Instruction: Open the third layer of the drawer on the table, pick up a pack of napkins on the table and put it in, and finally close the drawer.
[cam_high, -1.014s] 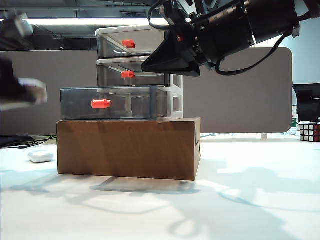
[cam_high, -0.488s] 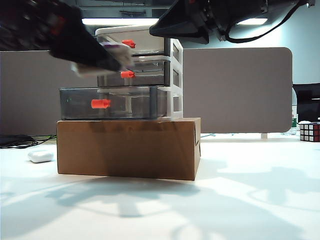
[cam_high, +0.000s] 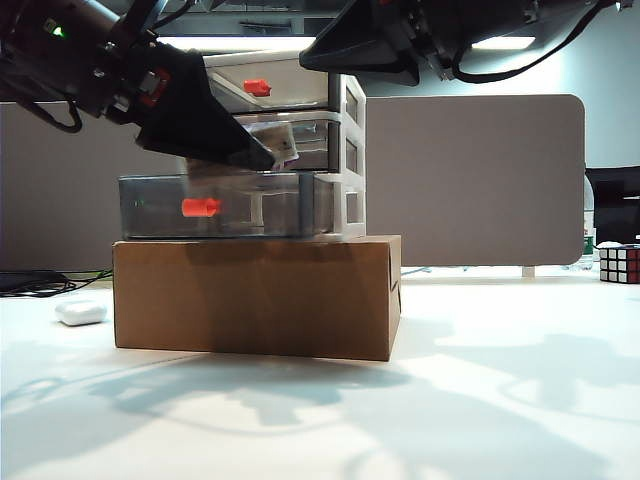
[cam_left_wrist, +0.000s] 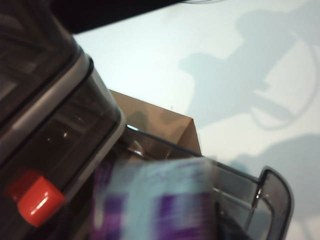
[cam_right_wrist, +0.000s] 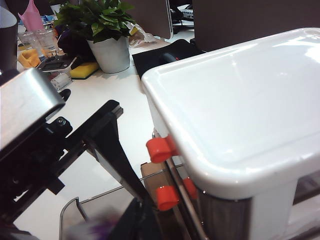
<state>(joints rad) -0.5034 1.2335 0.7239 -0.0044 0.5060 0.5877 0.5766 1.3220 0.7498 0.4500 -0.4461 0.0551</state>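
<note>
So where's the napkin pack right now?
In the exterior view, left of centre, the napkin pack hangs at the left hand, just above the open bottom drawer.

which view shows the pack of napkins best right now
The left wrist view: the pack of napkins, though blurred, fills the foreground above the open third layer. The exterior view shows only its end beside the left gripper; the right wrist view shows a purple smear.

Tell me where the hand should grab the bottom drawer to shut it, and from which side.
Take the red-orange knob on the third layer, coming straight at its front, or just push that face. The knob sticks out toward the camera, and the drawer slides back into the white frame.
</note>
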